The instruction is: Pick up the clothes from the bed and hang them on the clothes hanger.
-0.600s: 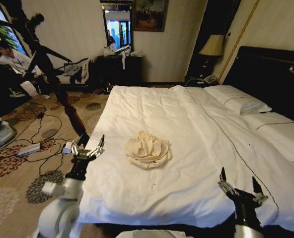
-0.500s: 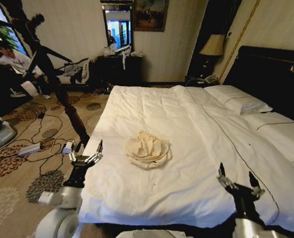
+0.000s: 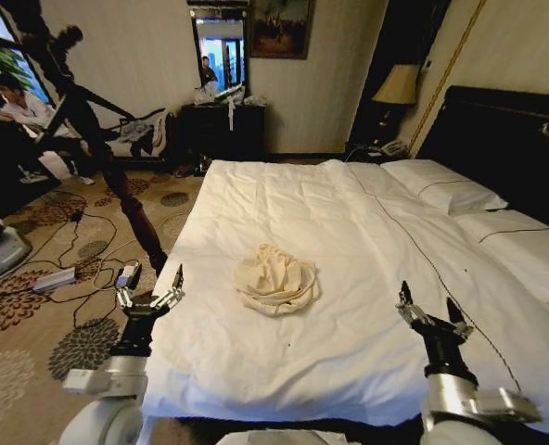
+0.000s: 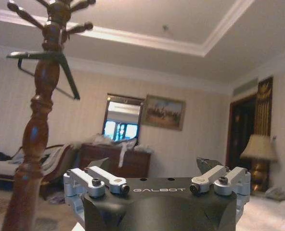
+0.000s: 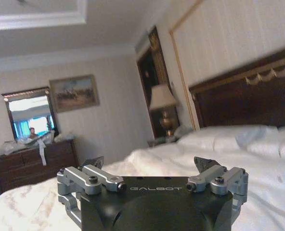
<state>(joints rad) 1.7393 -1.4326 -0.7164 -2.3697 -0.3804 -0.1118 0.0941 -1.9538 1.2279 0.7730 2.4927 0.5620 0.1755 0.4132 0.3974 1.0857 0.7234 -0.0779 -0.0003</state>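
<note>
Cream-coloured clothes (image 3: 276,280) lay in a crumpled heap near the middle of the bed (image 3: 367,241), on the wrinkled white duvet and apart from both grippers. Seen from the head camera, the left gripper (image 3: 150,290) stood at about 8 o'clock from the heap, just off the mattress's edge above the patterned carpet (image 3: 33,324), its fingers spread wide and pointing up with nothing between them. The right gripper (image 3: 432,311) stood at about 4 o'clock from the heap, over the duvet by the near side of the bed, its fingers likewise wide apart and empty. Compared with the frame half a second earlier, the left gripper had sunk lower and drifted slightly outward from the bed, while the right gripper had risen and moved a little forward over the duvet; the heap had not shifted. White pillows (image 3: 446,190) with thin dark trim rested at about 2 to 3 o'clock from the heap against the black headboard (image 3: 497,139). In the left wrist view, the clothes hanger (image 4: 48,65) hung high on a turned wooden coat stand (image 4: 39,130), a thin dark shape with its crossbar tilted. A dark dresser (image 3: 221,130) and mirror (image 3: 221,46) stood against the far wall, and a lamp (image 3: 397,88) glowed beside the headboard.
</note>
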